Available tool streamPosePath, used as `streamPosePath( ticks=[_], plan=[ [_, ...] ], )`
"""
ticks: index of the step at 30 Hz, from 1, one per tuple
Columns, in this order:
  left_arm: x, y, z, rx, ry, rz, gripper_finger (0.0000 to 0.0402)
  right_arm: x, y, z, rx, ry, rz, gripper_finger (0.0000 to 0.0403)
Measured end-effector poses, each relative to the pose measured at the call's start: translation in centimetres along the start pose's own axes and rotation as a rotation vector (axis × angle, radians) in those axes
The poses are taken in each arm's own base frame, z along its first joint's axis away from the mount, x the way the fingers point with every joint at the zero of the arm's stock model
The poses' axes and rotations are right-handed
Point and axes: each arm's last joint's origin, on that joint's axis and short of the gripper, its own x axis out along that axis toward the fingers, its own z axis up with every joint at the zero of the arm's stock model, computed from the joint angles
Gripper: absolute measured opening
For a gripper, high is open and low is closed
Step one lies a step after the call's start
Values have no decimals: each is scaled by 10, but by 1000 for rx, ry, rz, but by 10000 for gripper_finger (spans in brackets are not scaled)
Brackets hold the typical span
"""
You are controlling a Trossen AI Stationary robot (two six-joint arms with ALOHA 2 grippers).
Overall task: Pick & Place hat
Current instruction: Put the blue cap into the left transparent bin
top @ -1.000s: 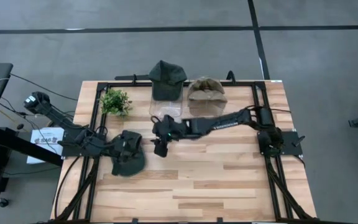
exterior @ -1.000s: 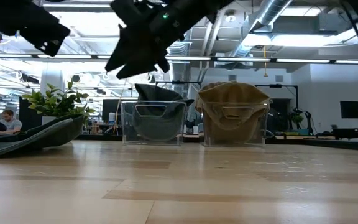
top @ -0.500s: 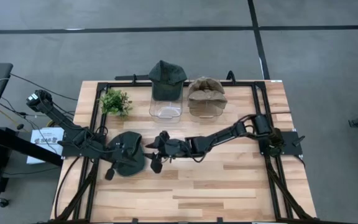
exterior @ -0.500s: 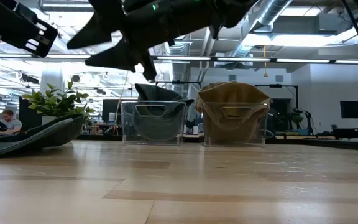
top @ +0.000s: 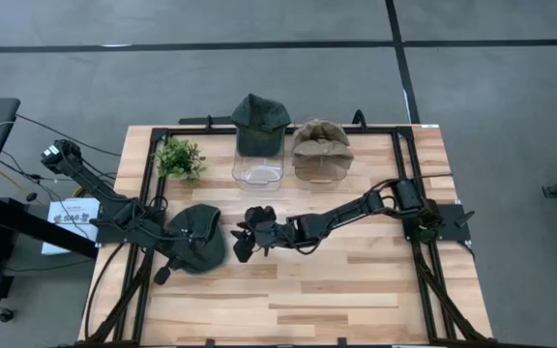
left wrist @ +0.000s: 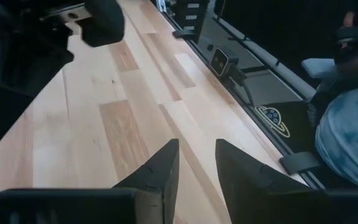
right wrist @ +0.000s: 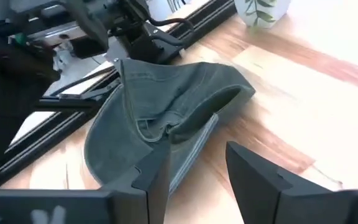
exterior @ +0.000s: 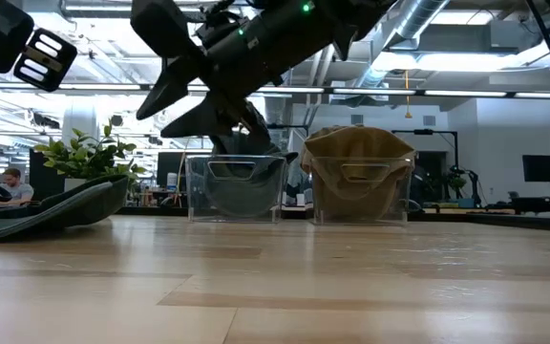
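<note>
Approaching the green hat (right wrist: 166, 124), the right gripper (top: 243, 242) is hovering just beside it with fingers spread and empty. That hat is lying flat on the table (top: 356, 280), near the left gripper (top: 162, 274) (fingers slightly parted, empty). Grasp and placement are both outstanding; two hats are already sitting on the clear bins (top: 258, 169).

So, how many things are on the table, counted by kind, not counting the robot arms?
Hats: 3 (green hat lying on the table, dark green hat, tan hat)
Clear bins: 2 (left bin, right bin)
Potted plants: 1 (plant)
Total: 6
</note>
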Motion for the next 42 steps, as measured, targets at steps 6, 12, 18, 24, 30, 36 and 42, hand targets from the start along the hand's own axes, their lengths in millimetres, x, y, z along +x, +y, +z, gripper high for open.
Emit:
streamPosePath(
  ticks=[6, 12, 18, 24, 30, 36, 42],
  plan=[
    [0, 0, 0, -8, 2, -9, 102, 21, 0, -25, 38, 15, 66, 132],
    [0, -2, 0, -4, 4, -20, 102, 37, -4, -32, 62, 44, 75, 133],
    [-1, -8, -2, 11, 9, -58, 102, 36, 0, -29, 63, 29, 111, 132],
    [-1, -10, -2, 17, 10, -70, 102, 36, -3, -31, 44, 54, 86, 128],
    [-1, -10, -1, 16, 3, -71, 102, 35, -2, -31, 16, 50, 91, 127],
    [-1, -10, -1, 16, 3, -71, 102, 35, 0, -32, -10, 45, 100, 127],
    [-1, -10, -1, 16, 2, -71, 102, 54, -7, -52, -19, 52, 139, 128]
  ],
)
